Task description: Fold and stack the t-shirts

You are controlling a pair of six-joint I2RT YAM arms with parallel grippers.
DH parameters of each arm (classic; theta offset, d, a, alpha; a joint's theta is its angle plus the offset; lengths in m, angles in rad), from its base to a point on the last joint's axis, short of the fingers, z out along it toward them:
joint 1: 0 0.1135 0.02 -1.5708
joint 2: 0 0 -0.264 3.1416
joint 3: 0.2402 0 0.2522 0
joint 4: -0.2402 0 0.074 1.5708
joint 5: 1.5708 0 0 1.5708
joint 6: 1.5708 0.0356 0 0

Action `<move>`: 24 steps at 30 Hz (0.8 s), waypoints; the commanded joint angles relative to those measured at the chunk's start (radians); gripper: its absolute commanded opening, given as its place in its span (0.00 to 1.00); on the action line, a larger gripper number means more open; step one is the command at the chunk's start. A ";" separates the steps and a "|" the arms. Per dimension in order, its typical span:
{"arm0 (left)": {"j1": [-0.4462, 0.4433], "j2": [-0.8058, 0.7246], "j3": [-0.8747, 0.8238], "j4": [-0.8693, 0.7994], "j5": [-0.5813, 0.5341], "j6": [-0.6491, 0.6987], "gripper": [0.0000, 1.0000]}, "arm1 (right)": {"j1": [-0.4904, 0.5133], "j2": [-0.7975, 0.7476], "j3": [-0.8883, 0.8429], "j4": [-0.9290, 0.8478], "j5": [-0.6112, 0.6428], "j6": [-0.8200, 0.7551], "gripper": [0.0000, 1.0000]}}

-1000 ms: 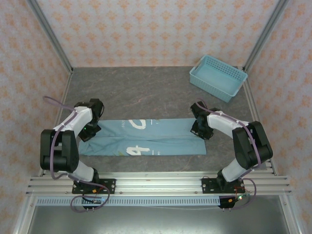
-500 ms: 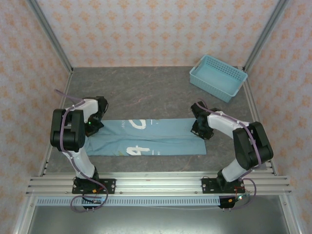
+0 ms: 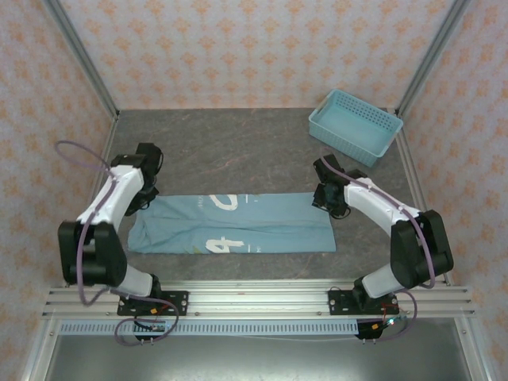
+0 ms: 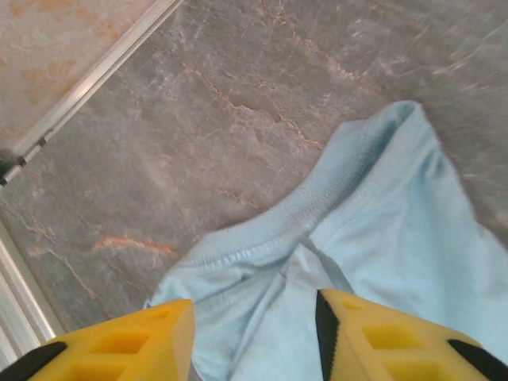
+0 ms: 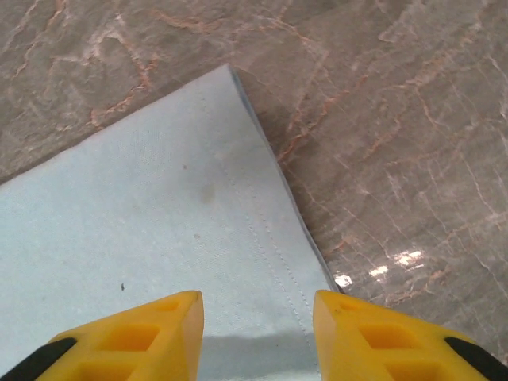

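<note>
Light-blue shirt [image 3: 238, 226] lies folded into a long band across the middle of the grey bench [image 3: 230, 147], with white print [image 3: 225, 202] showing on top. Its ribbed collar [image 4: 309, 198] is at the left end. The left claw [image 4: 254, 313] hangs over it, yellow fingers [image 4: 119, 349] spread with rumpled cloth beneath the gap; whether they touch it is hard to tell. At the right end, the right claw [image 5: 258, 309] is over the stitched hem [image 5: 254, 182] near a corner, fingers spread, pinching nothing. A blue basket [image 3: 355, 125] sits well apart in the far right corner.
</note>
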 commanded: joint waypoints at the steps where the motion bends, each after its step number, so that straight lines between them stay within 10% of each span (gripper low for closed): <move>1: 0.003 -0.104 -0.091 -0.016 0.183 -0.047 0.35 | 0.003 0.026 0.017 0.041 -0.049 -0.101 0.38; 7: 0.003 -0.064 -0.195 0.099 0.359 -0.176 0.24 | 0.003 0.176 0.100 0.048 -0.107 -0.167 0.28; 24: 0.032 0.539 0.101 0.160 0.273 -0.070 0.21 | -0.093 0.488 0.310 -0.174 0.017 -0.084 0.24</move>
